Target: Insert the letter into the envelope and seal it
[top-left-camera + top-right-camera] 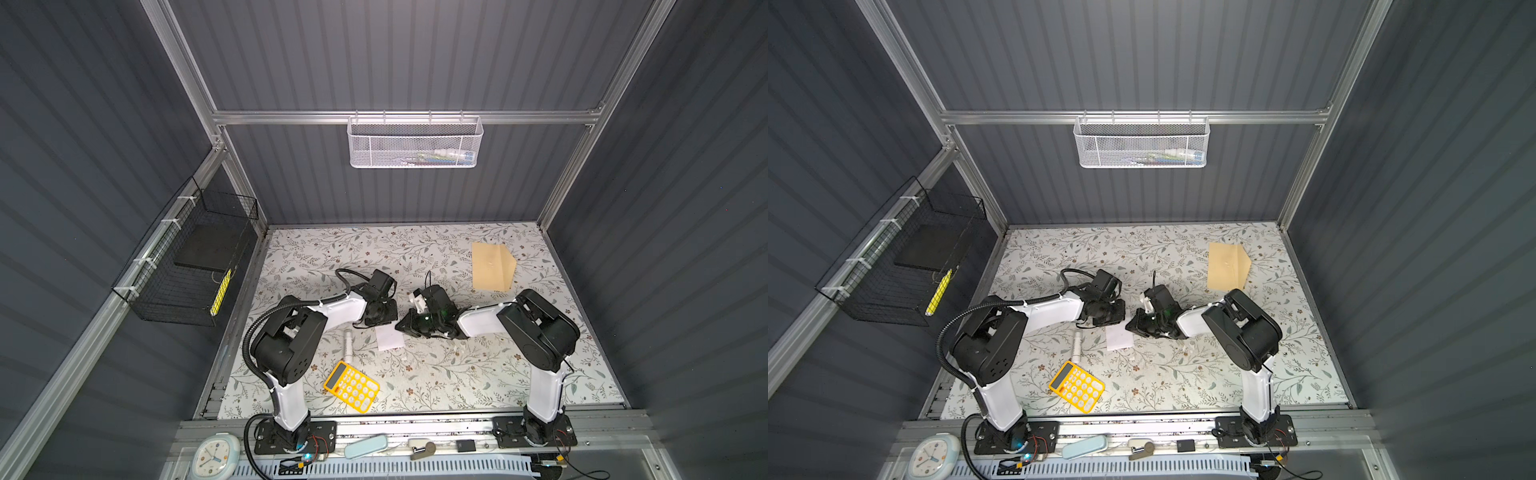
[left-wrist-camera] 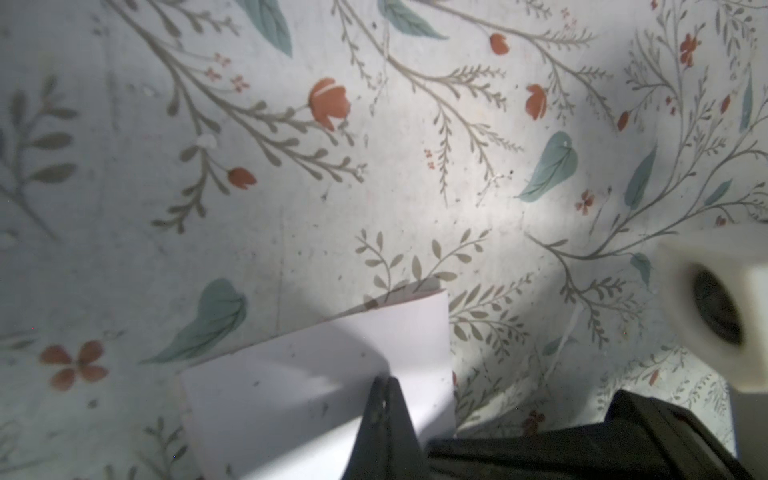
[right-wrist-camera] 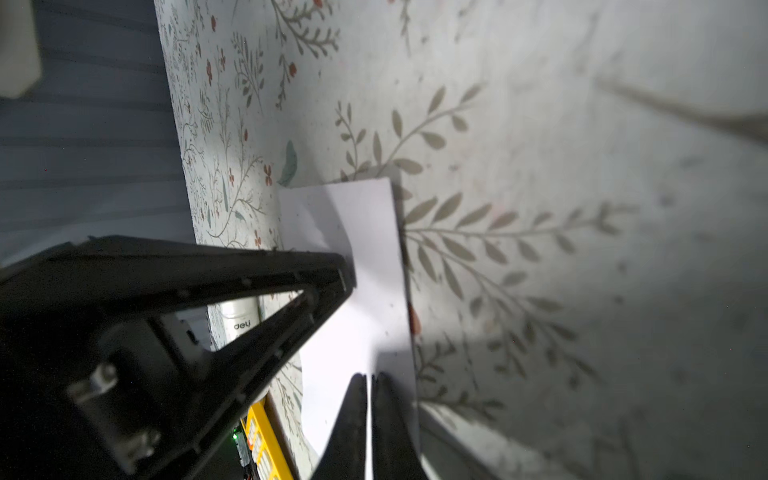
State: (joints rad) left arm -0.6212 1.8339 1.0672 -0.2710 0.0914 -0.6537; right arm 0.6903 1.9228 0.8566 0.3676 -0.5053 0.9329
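Two claws, one sheet: left gripper (image 2: 384,384) and right gripper (image 3: 368,380) are each shut with tips over the face of the letter (image 1: 390,338), folded small, at mid-table near the glue stick (image 1: 348,343). Nothing is inserted or sealed: the envelope (image 1: 492,266) lies flap unfolded toward the far right corner, well apart, leaving carry, insertion and sealing. Both top views show that gap but hide the fingertips; the wrist views show the shut fingertips, not the envelope.
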